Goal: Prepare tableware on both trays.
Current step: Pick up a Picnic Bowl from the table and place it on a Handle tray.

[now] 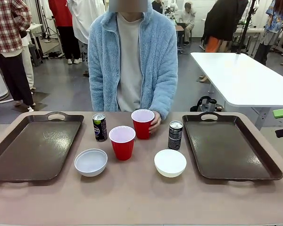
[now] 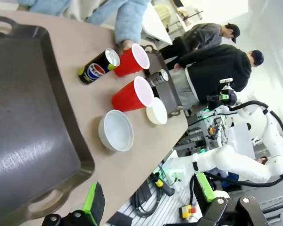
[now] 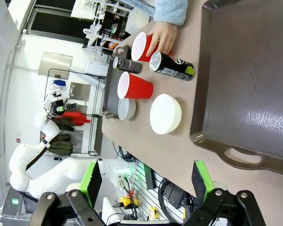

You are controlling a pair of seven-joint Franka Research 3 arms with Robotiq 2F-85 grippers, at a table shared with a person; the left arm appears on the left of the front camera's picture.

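Two dark brown trays [image 1: 33, 146] [image 1: 231, 146] lie bare at the table's left and right. Between them stand two dark cans [image 1: 100, 127] [image 1: 175, 135], two red cups [image 1: 122, 142] [image 1: 143, 123] and two white bowls [image 1: 91, 162] [image 1: 170, 163]. The person's hand [image 1: 155, 125] holds the far cup. My left gripper [image 2: 148, 197] hangs open off the outer side of the left tray [image 2: 28, 117]. My right gripper [image 3: 146, 183] is open too, off the outer side of the right tray [image 3: 245, 70], nothing between its fingers.
A person in a light blue fleece stands at the far side, behind the cups. A white table [image 1: 245, 75] stands behind on the right, with people walking farther back. Bare tabletop [image 1: 132, 197] runs along the near edge.
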